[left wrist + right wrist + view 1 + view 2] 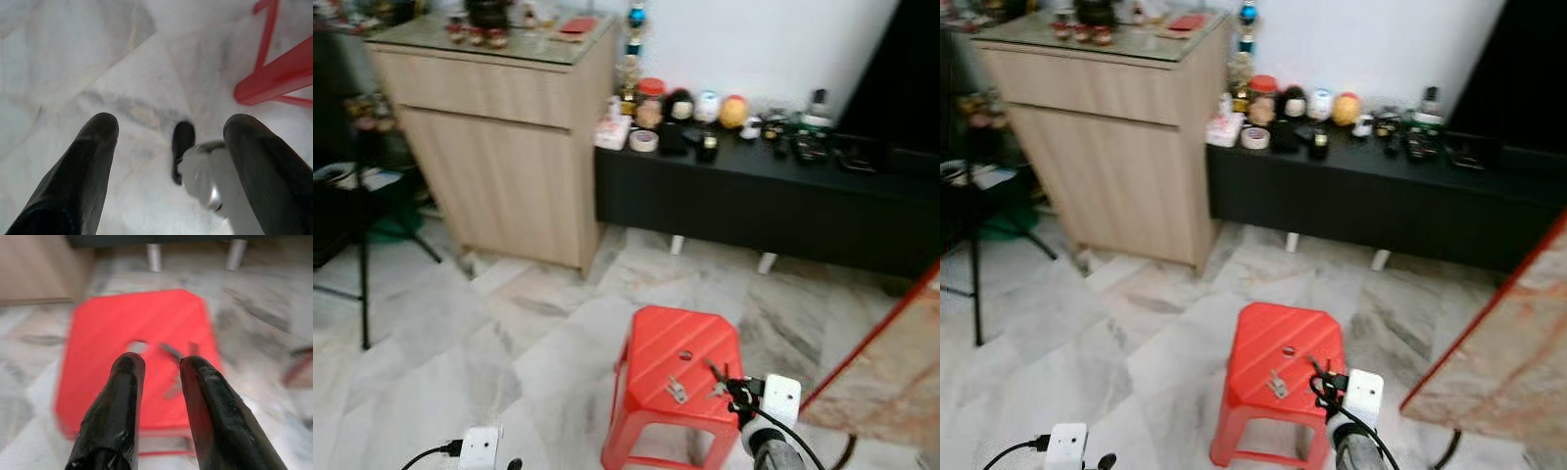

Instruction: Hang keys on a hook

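Floor (pixel 460 323) of pale marble takes most of your view, and the red stool (pixel 680 364) stands on it. Beyond the stool a wooden cabinet (pixel 499 147) and a long black bench (pixel 754 201) line the wall, the bench crowded with jars and figurines too blurred for you to name. No hook can be made out anywhere, so you will probably have to search for it once the keys are lifted.

Keys (pixel 676 390) lie flat on the stool seat, near its small centre hole, which puts them at an easy height for a reach from above. A second dark piece just beside them may belong to the same bunch; you cannot tell through the blur.

Your right gripper (pixel 161 377) hangs over the stool's near edge, fingers a little apart and pinching nothing, seemingly lined up for the pickup. Your left gripper (pixel 168 132) idles over the floor beside the stool, fingers spread wide, empty.
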Available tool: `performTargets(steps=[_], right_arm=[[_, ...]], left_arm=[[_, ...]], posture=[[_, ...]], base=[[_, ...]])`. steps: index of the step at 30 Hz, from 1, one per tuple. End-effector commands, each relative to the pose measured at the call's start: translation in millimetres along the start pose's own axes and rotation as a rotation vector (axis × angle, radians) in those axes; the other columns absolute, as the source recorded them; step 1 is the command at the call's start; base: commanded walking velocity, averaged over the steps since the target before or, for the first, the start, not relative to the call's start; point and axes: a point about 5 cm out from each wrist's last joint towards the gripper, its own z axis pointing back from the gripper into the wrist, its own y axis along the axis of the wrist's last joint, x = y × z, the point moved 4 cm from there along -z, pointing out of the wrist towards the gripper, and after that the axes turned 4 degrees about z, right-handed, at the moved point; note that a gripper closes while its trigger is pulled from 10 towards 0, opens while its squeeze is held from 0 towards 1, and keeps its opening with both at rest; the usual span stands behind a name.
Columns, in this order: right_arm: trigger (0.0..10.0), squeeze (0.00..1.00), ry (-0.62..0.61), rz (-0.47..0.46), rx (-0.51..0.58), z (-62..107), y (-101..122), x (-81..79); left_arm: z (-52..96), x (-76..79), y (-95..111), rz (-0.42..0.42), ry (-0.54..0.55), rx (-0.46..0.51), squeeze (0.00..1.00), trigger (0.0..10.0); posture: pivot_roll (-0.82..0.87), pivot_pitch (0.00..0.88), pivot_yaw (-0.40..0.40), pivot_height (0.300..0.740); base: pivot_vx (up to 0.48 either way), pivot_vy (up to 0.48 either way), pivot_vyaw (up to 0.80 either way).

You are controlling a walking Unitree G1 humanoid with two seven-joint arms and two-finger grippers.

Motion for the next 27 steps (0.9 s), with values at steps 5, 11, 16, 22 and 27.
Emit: performTargets(steps=[5,11,16,22,27], right_arm=[[10.0,0.00,-0.018,-0.014,0.022,-0.3,4.2,3.5],[10.0,0.00,-0.019,-0.020,0.026,-0.2,4.4,3.0],[10.0,0.00,-0.012,-0.001,0.029,-0.5,5.6,2.1],[10.0,0.00,-0.014,-0.011,0.041,-0.7,7.3,0.3],[10.0,0.00,-0.020,-0.019,0.048,-0.6,8.5,1.0]], left_arm=[[0.1,1.3,0.3,-0.002,-0.009,0.004,0.00,10.0],[-0.2,1.2,1.5,-0.002,-0.010,0.008,0.00,10.0],[-0.4,1.3,2.4,-0.001,-0.010,0.011,0.00,10.0],[-0.6,0.9,3.2,0.000,-0.007,0.013,0.00,10.0],[-0.6,1.5,3.3,0.000,-0.010,0.014,0.00,10.0]], posture=[[0.06,0.000,-0.091,0.740],[0.06,0.000,-0.089,0.740],[0.07,0.000,-0.090,0.740],[0.07,0.000,-0.090,0.740],[0.07,0.000,-0.091,0.740]], base=[[0.243,0.000,0.32],[0.267,0.000,0.00],[0.305,0.000,0.27],[0.243,0.000,0.40],[0.000,0.000,0.00]])
